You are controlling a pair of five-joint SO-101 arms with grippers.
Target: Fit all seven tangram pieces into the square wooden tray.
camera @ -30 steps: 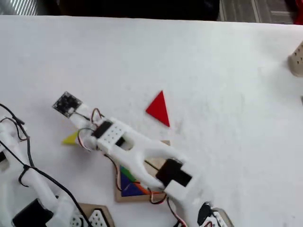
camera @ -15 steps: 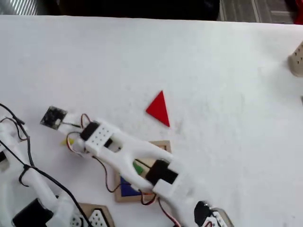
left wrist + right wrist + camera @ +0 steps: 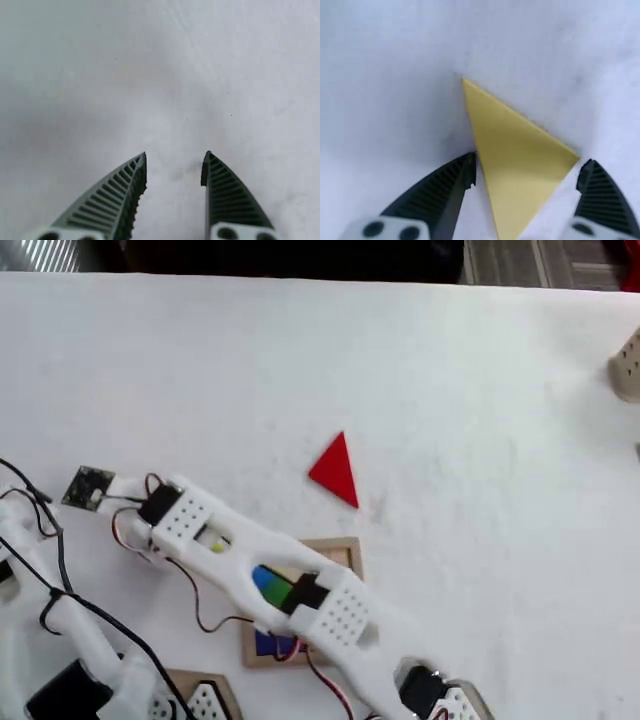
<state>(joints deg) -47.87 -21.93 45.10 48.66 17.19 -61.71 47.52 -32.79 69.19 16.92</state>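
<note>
1 yellow triangle [image 3: 512,150] lies flat on the table [image 3: 380,60] between the right gripper's [image 3: 529,167] wide-spread jaws. Closing squarely on 2 edges, not a corner, should stop it pivoting. It looks thin, flat and sharp-cornered. Behind that gripper, under its arm, sits the wooden tray [image 3: 335,548]. The left gripper [image 3: 175,156] hangs narrowly open, holding nothing.

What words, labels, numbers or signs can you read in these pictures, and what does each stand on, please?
None can be read.
The red triangle, yellow triangle, wooden tray and white table bear no print.
Any marking on the small circuit board at an arm's wrist is too small to read.
</note>
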